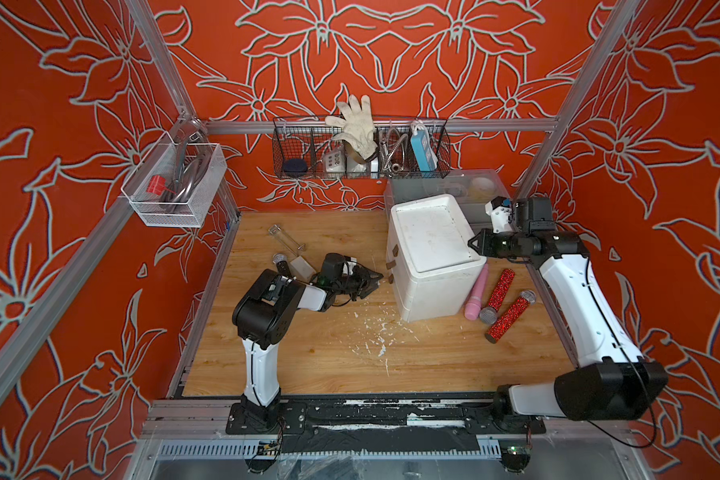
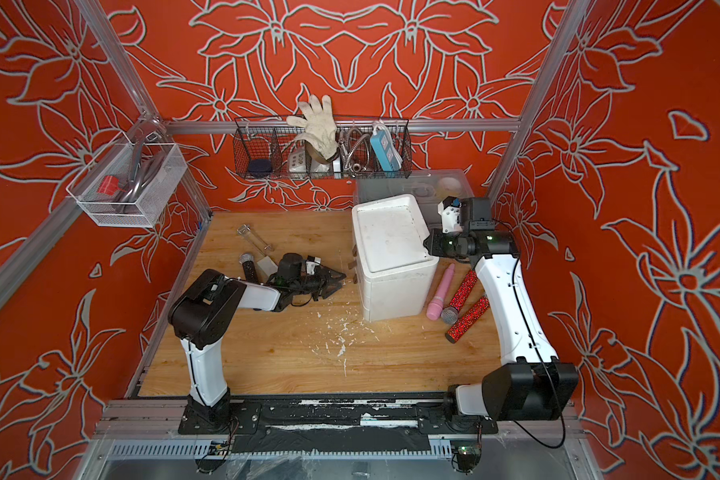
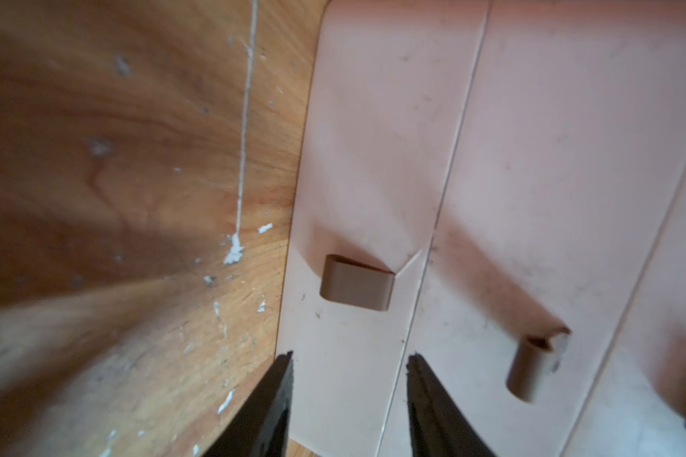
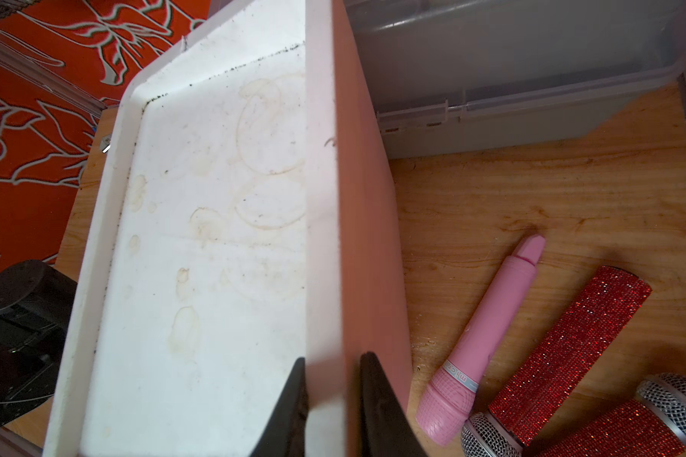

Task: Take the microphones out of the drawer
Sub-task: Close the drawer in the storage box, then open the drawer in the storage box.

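pink microphone (image 1: 476, 293), red microphones (image 1: 511, 316) — beside drawer unit (image 1: 431, 232), perhaps against it

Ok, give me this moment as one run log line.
left gripper open, facing drawer handle | right gripper shut on drawer unit rim | drawers closed

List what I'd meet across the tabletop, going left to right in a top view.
dark microphone → left tool → white drawer unit → pink microphone → pair of red glitter microphones. The glass tube and the right tool overlap others, so they are left out.
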`<state>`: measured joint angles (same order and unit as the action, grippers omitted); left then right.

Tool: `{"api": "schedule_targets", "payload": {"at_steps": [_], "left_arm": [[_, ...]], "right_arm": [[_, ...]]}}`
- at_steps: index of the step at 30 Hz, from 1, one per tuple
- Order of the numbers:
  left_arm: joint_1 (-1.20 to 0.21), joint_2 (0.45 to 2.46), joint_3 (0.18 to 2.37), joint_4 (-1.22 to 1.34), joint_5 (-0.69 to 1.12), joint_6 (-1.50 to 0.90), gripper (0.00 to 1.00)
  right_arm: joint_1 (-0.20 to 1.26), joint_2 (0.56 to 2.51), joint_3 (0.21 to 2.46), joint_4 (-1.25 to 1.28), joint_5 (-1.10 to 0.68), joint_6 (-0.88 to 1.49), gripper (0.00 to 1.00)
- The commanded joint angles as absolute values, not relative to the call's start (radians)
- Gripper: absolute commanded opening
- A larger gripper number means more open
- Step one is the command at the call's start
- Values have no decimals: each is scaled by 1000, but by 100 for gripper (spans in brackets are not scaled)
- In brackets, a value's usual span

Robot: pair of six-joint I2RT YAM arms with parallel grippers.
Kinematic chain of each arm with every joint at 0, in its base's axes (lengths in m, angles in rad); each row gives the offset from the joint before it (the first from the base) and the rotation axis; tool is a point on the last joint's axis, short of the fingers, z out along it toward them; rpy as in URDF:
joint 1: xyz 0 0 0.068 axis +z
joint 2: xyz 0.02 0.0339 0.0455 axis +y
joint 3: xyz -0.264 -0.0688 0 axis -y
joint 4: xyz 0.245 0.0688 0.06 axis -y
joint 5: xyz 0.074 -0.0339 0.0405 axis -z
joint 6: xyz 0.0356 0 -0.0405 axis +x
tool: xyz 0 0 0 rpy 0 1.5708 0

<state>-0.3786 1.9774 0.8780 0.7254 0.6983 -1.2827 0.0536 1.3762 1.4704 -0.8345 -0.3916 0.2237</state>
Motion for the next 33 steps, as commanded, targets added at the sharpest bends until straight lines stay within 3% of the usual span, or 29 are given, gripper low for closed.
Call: {"api": "schedule_targets", "payload": {"at_steps": [1, 9, 33], "left_arm": [[-376, 2012, 866, 903, 687, -1353, 47], [-377, 2187, 859, 1217, 670, -1540, 44], [-446, 2290, 925, 1273, 660, -1583, 40]], "right_arm": [[93, 1416, 1471, -849, -488, 289, 1], [103, 1425, 1491, -851, -483, 290, 1], [106, 1430, 1501, -871, -469, 278, 1]]}}
